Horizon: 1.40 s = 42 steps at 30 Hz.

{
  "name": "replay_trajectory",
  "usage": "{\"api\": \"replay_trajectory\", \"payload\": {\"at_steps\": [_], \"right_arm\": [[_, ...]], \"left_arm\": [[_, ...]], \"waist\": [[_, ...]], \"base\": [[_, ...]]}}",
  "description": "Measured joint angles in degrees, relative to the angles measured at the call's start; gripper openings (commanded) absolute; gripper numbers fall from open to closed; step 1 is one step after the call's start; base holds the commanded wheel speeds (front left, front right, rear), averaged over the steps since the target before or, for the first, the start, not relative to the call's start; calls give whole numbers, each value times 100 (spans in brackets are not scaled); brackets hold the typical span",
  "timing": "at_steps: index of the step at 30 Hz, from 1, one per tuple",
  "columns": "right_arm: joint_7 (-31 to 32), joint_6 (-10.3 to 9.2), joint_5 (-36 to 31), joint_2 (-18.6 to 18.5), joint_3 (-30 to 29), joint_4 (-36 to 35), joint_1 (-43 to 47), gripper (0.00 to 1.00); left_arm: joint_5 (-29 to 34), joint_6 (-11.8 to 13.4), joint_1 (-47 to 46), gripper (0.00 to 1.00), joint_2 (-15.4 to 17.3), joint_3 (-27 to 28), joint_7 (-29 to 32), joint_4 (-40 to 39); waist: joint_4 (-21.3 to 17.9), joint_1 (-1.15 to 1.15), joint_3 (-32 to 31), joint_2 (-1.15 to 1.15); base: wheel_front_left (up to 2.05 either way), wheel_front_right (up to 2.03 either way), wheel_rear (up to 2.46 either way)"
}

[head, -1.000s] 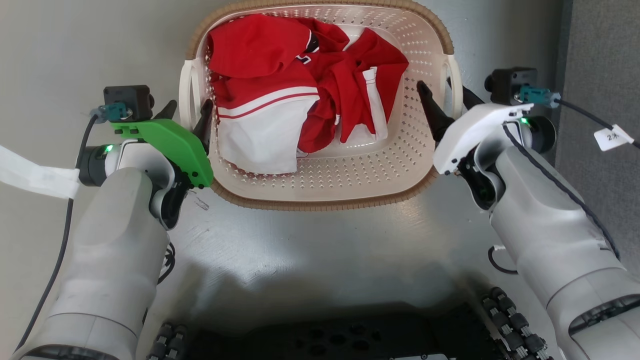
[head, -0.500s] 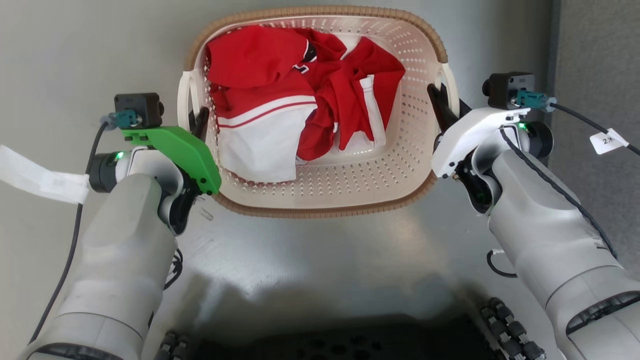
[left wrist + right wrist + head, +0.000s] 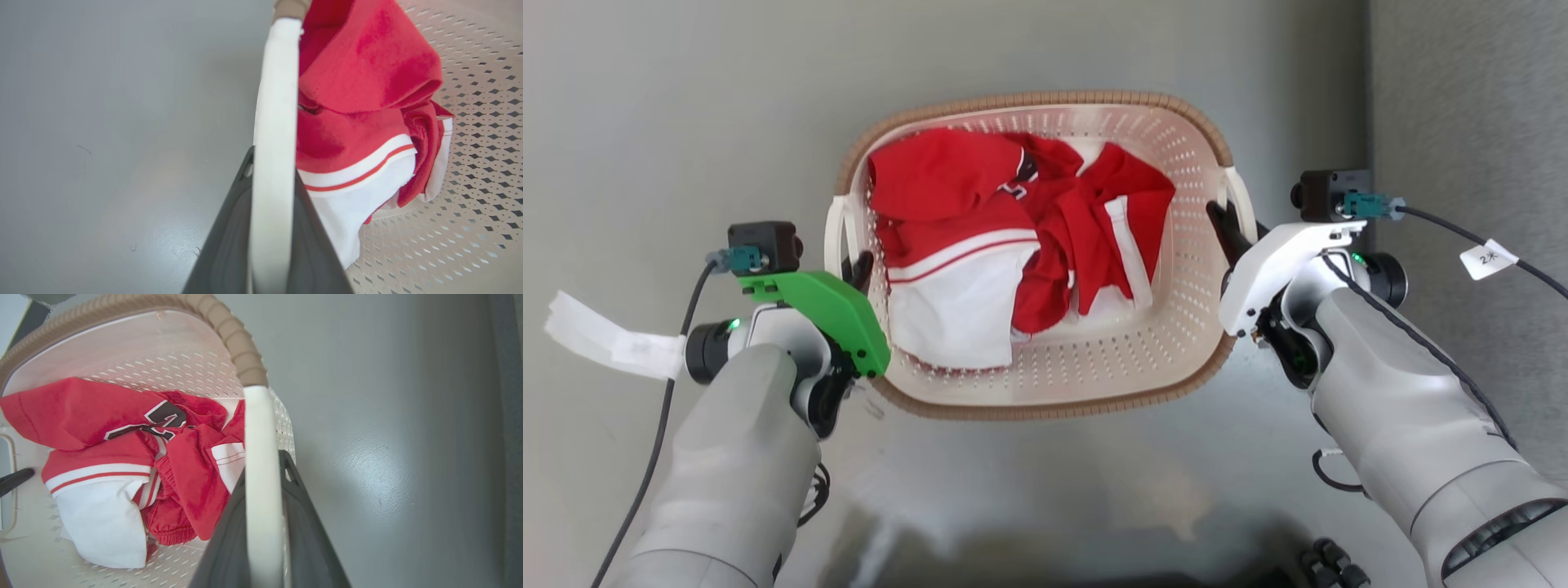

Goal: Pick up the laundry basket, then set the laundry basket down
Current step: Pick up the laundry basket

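Perforated plastic laundry basket [image 3: 1188, 245], red cloth [image 3: 947, 171], glossy floor [image 3: 1054, 490]

Glossy grey floor [image 3: 686, 122]; darker textured strip [image 3: 1462, 98] right.

red-white clothes [image 3: 947, 175] — grey floor [image 3: 686, 122]
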Motion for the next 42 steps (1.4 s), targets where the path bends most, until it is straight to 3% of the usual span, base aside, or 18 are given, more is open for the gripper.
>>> {"api": "replay_trajectory", "payload": {"at_steps": [42], "right_arm": [[1132,-47,1266,-2,1192,163,1416,0]], "left_arm": [[-834,0,1542,0,-35,-676,809,523]], "waist": [[-184,0,-3279,0]], "base": [[0,0,0]]}}
